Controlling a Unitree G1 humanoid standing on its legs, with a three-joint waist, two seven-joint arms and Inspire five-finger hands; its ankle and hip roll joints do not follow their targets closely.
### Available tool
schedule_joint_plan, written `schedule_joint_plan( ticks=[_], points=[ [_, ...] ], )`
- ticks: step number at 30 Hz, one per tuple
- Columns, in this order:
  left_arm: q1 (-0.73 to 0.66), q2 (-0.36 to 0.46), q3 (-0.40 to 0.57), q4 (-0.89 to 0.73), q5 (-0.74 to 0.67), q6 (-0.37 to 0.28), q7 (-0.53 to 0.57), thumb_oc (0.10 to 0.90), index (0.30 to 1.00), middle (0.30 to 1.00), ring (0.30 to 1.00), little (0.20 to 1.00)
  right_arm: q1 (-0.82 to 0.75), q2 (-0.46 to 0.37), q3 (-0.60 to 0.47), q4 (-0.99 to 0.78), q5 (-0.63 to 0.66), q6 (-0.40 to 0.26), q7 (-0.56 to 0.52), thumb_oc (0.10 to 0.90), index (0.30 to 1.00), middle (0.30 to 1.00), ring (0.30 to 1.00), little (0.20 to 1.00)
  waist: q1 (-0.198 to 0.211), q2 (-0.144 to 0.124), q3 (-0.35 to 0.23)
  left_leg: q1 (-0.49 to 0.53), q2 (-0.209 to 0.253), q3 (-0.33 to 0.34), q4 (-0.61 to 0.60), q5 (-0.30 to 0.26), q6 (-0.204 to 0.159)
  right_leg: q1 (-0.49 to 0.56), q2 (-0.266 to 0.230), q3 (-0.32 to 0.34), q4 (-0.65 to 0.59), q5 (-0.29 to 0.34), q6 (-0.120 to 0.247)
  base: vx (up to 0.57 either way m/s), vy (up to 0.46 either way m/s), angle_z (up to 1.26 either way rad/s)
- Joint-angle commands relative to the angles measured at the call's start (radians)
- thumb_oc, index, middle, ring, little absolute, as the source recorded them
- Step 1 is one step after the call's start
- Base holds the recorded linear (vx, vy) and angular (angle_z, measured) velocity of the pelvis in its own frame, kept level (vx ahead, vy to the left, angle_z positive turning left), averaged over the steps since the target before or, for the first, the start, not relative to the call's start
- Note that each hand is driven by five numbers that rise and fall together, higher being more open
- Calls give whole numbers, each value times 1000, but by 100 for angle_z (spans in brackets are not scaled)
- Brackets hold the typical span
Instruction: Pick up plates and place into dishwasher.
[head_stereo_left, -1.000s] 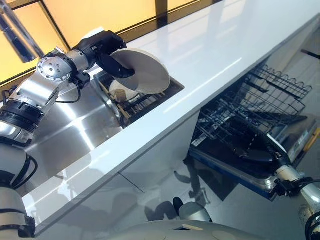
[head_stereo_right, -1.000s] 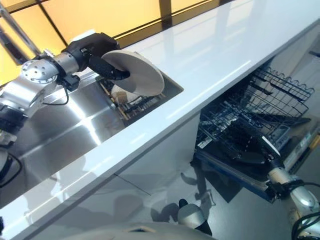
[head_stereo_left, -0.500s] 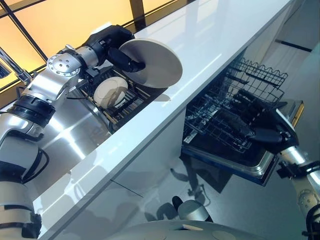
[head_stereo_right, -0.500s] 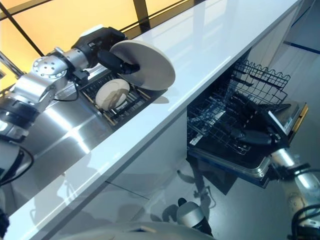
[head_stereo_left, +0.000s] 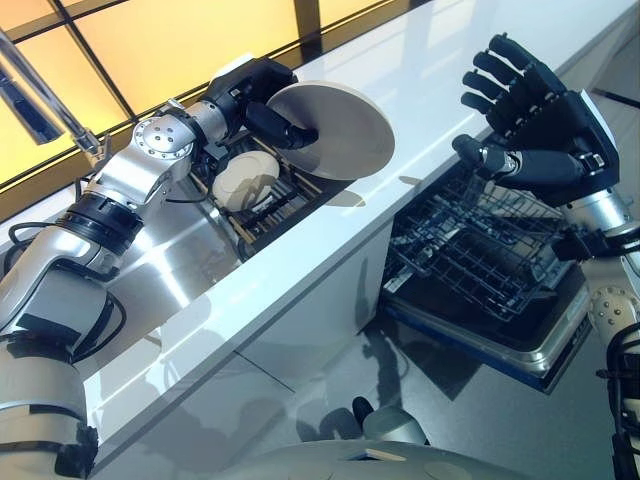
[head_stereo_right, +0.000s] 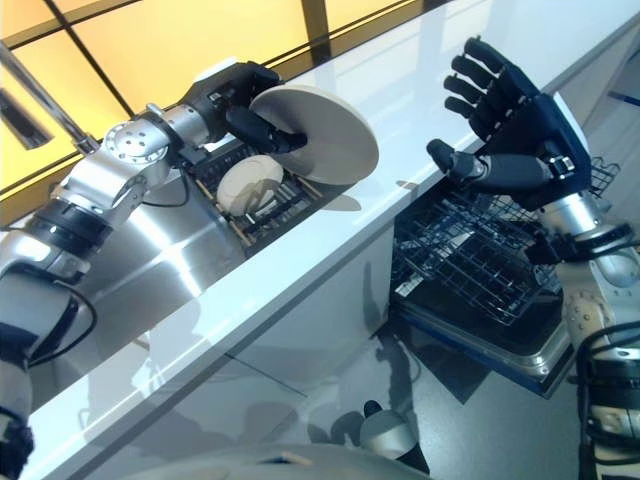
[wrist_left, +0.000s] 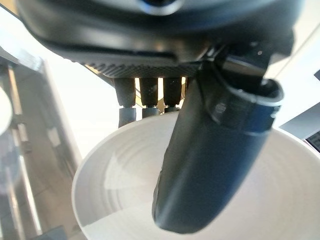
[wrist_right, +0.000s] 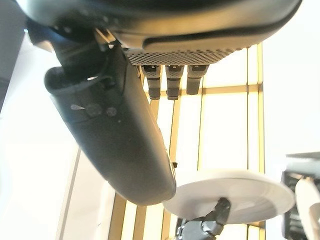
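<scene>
My left hand is shut on a white plate, thumb across its inner face and fingers behind, holding it tilted above the sink's dish rack and the counter's near edge. A second white plate stands on edge in that rack. My right hand is raised open, fingers spread, palm toward the plate, over the counter's right part and above the dishwasher's pulled-out wire rack. In the right wrist view the held plate shows ahead of the open hand.
The white counter runs diagonally between sink and dishwasher. The steel sink lies at the left, a tap above it. The open dishwasher door juts out low on the right over the grey floor.
My right hand has risen from down by the dishwasher rack to counter height and now faces the plate. The left hand has carried the plate a little rightward. The camera shifted too.
</scene>
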Motion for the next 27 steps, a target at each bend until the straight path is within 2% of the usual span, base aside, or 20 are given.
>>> schedule_joint_plan(
  ticks=[1, 3, 9, 27],
  points=[
    [-154, 6, 82, -14, -43, -70, 47, 100, 300, 300, 300, 200, -140, -31, -17, -57, 30, -39, 3, 800, 900, 900, 900, 900, 34, -19, -109, -14, -17, -55, 6, -38, 21, 3, 17, -29, 44, -55, 76, 6, -7, 11],
    [-145, -6, 87, -30, -37, -72, 53, 100, 300, 300, 300, 200, -160, -24, 22, -57, 26, -7, 17, 800, 900, 900, 900, 900, 43, -24, -112, -14, -15, -60, 6, -34, 20, 7, 16, -35, 42, -55, 74, 7, -15, 6],
    [-145, -13, 81, -52, -20, -96, 67, 100, 300, 300, 300, 200, -197, -9, 95, -40, -6, 33, 23, 800, 900, 900, 900, 900, 62, -33, -112, -18, -12, -72, 6, -27, 19, 12, 14, -50, 40, -57, 70, 0, -26, 6],
    [-94, -17, 113, -133, -8, -110, 65, 100, 300, 300, 300, 200, -284, 35, 198, -3, -39, 54, 10, 800, 900, 900, 900, 900, 104, -39, -108, -21, -14, -110, 6, -20, 18, 27, 13, -73, 35, -65, 62, -7, -10, 6]
  ],
)
